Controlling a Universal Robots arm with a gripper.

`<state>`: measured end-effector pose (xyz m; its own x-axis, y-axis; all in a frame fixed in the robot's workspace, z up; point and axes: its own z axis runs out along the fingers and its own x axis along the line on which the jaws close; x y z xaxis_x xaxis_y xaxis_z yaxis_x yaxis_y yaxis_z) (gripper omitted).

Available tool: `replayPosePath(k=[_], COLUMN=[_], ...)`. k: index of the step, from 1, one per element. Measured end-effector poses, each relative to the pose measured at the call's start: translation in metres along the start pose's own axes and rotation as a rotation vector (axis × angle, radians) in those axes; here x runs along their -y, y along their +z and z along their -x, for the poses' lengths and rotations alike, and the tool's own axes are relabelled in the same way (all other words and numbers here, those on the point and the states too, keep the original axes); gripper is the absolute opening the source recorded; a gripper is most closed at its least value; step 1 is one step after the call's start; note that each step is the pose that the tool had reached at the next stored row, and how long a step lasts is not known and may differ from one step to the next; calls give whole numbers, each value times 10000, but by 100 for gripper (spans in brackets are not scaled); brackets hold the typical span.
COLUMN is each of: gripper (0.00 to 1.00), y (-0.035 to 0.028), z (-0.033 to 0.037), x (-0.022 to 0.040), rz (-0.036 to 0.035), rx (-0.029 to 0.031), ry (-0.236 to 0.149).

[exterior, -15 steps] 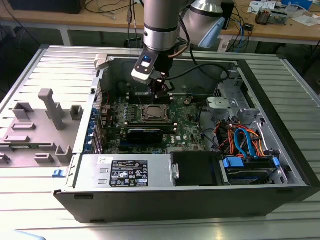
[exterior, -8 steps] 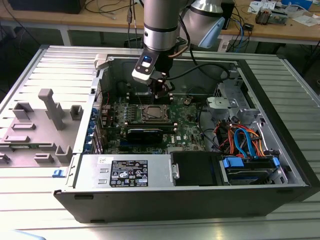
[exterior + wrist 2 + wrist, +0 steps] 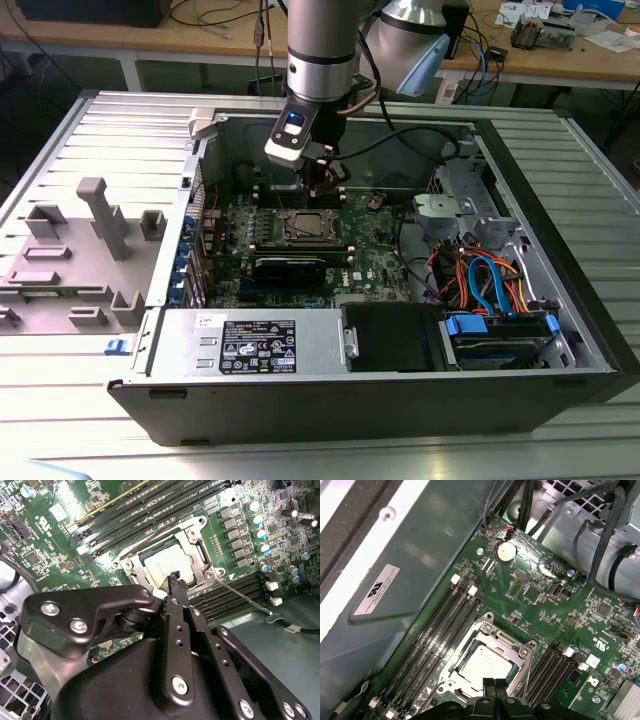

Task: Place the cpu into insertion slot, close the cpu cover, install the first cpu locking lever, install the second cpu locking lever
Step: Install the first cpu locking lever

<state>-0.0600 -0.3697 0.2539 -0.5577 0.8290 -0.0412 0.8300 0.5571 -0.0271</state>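
The cpu (image 3: 169, 562) (image 3: 482, 662), a dull silver square, lies in the insertion slot (image 3: 305, 227) on the green board. The cpu cover (image 3: 196, 534) (image 3: 506, 641) lies flat around it, and the chip shows through its window. One thin locking lever (image 3: 245, 597) sticks out from a corner of the socket, away from the frame. My gripper (image 3: 322, 183) (image 3: 175, 577) (image 3: 495, 682) hangs just above the socket's edge. It is shut, with its fingertips together and nothing between them.
Long black memory slots (image 3: 437, 630) run on both sides of the socket. A black card (image 3: 290, 268) lies just in front of it in the exterior view. The power supply (image 3: 250, 345), the drive cage with coloured cables (image 3: 490, 285) and the case walls (image 3: 400, 112) hem the board in.
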Motion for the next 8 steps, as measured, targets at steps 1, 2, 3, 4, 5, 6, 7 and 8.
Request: replayPosePath(k=[1, 2, 3, 4, 5, 6, 7, 8], gripper=[11, 11, 11, 11, 11, 11, 11, 11], y=[0, 0, 0, 0, 0, 0, 0, 0], z=[0, 0, 0, 0, 0, 0, 0, 0], x=[0, 0, 0, 0, 0, 0, 0, 0], rz=[1, 2, 4, 6, 7, 7, 8, 9], rx=[1, 2, 3, 4, 4, 4, 4, 5], ry=[-32, -56, -105, -133, -157, -174, -185, -209])
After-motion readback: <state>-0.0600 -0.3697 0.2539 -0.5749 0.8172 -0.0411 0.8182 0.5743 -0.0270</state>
